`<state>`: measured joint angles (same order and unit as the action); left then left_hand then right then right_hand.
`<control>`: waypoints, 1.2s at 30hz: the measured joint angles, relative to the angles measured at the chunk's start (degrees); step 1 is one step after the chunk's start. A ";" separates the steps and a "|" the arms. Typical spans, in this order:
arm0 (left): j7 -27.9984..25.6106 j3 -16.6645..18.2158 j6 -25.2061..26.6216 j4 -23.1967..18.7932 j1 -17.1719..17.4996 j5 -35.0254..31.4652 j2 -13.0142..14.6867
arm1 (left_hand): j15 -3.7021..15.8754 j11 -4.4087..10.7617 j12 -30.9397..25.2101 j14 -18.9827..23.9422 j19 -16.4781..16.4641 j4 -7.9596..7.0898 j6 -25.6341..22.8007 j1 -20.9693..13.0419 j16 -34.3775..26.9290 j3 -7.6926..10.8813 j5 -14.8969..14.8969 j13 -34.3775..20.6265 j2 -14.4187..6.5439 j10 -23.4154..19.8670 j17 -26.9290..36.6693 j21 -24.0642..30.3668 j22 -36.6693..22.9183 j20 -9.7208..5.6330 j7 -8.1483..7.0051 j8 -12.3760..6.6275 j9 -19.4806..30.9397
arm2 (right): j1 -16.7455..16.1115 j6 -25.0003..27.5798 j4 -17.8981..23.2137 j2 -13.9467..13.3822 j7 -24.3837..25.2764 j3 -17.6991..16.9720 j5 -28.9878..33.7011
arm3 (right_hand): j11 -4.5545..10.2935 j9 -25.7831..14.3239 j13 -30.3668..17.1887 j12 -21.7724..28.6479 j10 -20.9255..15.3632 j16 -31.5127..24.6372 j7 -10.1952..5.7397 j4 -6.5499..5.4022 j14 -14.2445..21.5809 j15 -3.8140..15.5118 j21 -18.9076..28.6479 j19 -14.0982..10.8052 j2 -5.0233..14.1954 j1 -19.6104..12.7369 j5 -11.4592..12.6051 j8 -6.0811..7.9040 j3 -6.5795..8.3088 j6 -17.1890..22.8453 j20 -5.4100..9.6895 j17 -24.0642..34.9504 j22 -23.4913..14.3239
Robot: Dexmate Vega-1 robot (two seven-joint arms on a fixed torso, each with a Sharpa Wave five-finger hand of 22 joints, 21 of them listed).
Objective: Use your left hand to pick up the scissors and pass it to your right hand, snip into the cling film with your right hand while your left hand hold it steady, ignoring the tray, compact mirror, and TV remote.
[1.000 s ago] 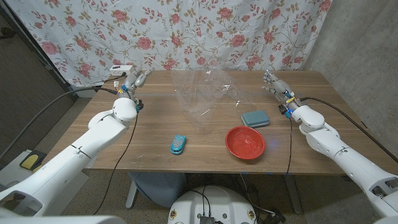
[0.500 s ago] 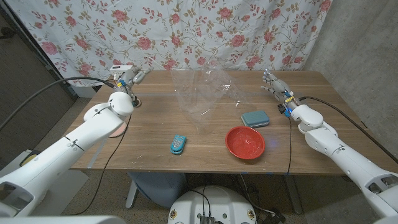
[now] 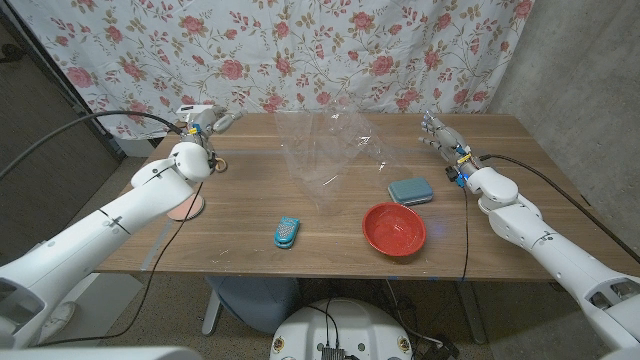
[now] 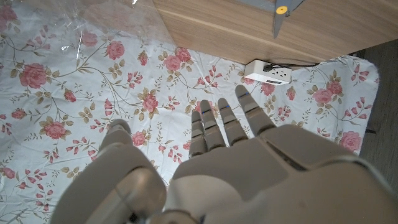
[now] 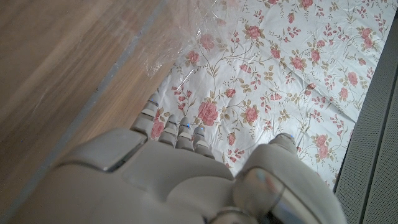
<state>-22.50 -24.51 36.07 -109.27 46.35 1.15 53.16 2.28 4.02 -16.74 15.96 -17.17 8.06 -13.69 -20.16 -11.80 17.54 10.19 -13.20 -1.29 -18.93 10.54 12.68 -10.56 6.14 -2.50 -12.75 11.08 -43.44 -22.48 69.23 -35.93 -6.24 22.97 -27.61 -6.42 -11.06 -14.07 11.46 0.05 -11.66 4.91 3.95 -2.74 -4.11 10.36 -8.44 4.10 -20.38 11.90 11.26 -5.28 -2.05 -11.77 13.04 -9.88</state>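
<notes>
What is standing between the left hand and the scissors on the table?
A white power strip does. In the left wrist view the scissors lie on the bare table, and the power strip shows between them and the fingers of the open left hand.

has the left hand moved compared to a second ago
Yes. In the head view the left hand has gone farther along the table's left edge toward the floral curtain, uncovering a pinkish round thing.

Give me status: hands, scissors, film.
Left hand open at far left table edge, nothing held. Scissors on table beside left arm, not yet gripped. Right hand open, waiting. Cling film mid-table, untouched, path clear.
</notes>
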 measured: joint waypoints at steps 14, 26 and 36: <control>5.94 -2.02 0.79 0.25 -1.78 -4.74 2.80 | 0.71 0.40 0.00 -0.72 1.65 0.72 0.38 -1.68 0.47 0.72 0.21 -0.26 -0.39 0.42 -0.01 -0.48 0.00 -0.59 -0.38 0.00 -0.01 | 0.33 0.64 0.38 0.00 0.16 0.31 0.14 | 0.00 0.00 0.00 0.00 0.00 0.00 0.00 0.00 0.00 0.00 0.12 0.00 0.00 0.00 -0.25 0.00 0.00 0.00 0.00 0.00 0.00; 12.86 -5.90 4.66 -1.39 -6.31 -9.97 6.13 | 0.73 0.92 0.00 -0.69 2.36 0.99 2.31 -2.80 0.48 1.23 0.23 -0.53 -0.66 0.31 -0.01 -0.82 0.01 0.12 -1.13 1.07 -0.01 | 0.69 0.66 -0.25 0.24 -0.52 0.50 0.10 | 0.00 0.00 0.24 0.00 0.00 0.00 0.00 0.00 0.00 0.00 0.25 0.00 0.00 0.00 -0.25 0.00 0.00 0.00 0.00 0.01 0.00; 14.47 -7.04 9.04 -2.06 -7.49 -12.83 5.34 | 1.65 -0.31 -0.44 8.09 -4.65 0.55 1.48 -3.25 -1.84 1.67 0.23 -1.07 -0.21 -3.02 0.55 1.94 -0.52 -0.76 1.42 0.41 0.27 | 1.22 0.66 -0.85 0.55 -0.98 0.75 -0.01 | 0.00 0.00 0.24 0.00 0.00 0.00 0.00 0.00 0.00 0.00 0.24 0.00 0.00 0.00 -0.23 0.00 0.00 0.00 0.00 -0.23 0.00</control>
<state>-8.03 -31.54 45.11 -111.34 38.86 -11.68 58.49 3.93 3.71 -17.18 24.05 -21.82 8.62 -12.20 -23.40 -13.64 19.21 10.42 -14.27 -1.50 -21.95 11.08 14.62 -11.08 5.38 -1.08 -12.34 11.34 -42.22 -21.82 68.37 -35.38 -7.21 23.72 -27.61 -6.42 -11.06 -13.83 11.46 0.05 -11.66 4.91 3.95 -2.74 -4.11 10.61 -8.45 4.10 -20.38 11.67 11.26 -5.28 -2.05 -11.77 12.81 -9.88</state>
